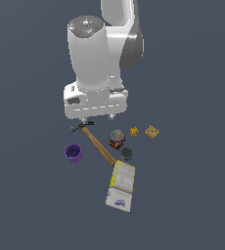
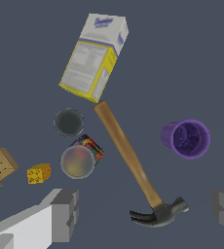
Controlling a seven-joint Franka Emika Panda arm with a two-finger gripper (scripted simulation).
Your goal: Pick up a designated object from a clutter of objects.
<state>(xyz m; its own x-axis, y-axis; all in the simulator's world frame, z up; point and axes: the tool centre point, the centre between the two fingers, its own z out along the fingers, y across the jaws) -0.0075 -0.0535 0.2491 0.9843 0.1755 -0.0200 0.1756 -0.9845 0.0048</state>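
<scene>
Wrist view: gripper spread wide, seemingly above hammer head

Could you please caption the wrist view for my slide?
Open gripper above the brown wooden-handled claw hammer among clutter.

Simulated test scene, not a real room: flat, featureless dark blue-grey floor with no walls or furniture, smooth rendered white arm, and unrelated small props scattered together, such as a hammer and purple cup.
</scene>
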